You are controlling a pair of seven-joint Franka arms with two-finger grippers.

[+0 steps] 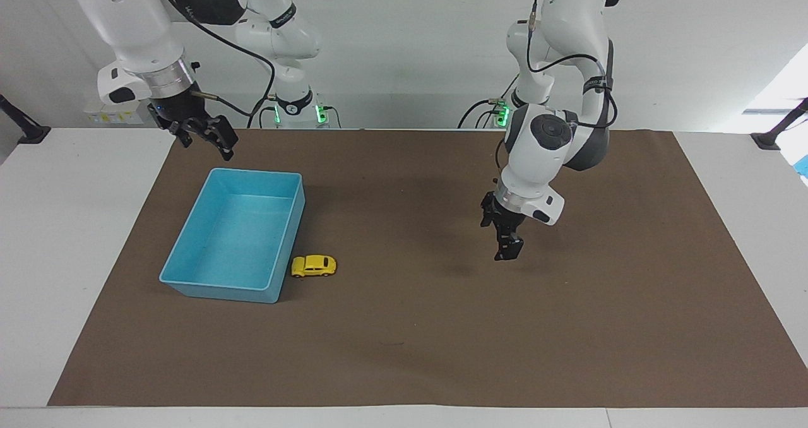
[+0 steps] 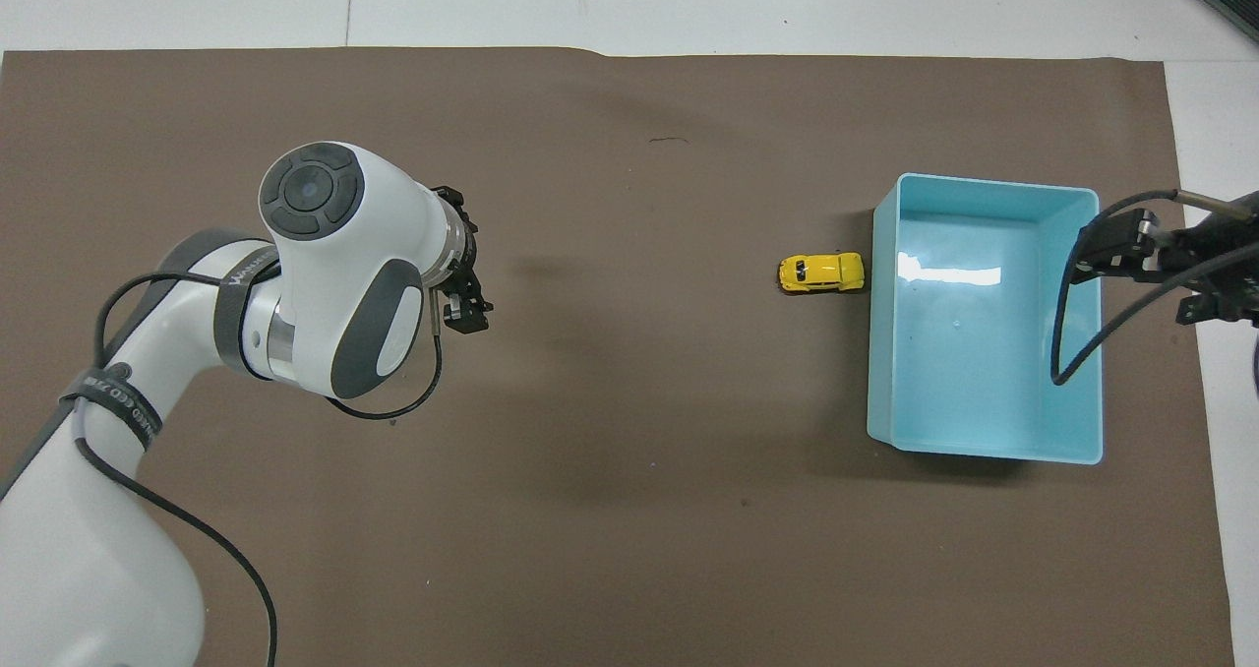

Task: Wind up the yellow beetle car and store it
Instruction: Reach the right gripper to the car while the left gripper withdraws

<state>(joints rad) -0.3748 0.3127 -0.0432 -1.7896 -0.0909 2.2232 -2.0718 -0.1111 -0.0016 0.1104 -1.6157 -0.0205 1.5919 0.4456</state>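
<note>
Well apart from the left claw [image 1: 507, 246], the yellow beetle car [image 1: 313, 266] sits against the blue bin [image 1: 189, 264].
The left claw holds nothing, wide open; the right claw [image 1: 201, 134], spread and empty, waits over the mat by the bin. Storing remains: grasp the car, lift it in.

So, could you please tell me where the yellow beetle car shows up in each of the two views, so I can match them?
Facing view: the yellow beetle car sits on the brown mat, low and left of centre, against the blue bin's outer wall.
Overhead view: the car is right of centre, at mid height, against that same wall.
Shared landmark: the blue bin, toward the right arm's end of the table.
</note>
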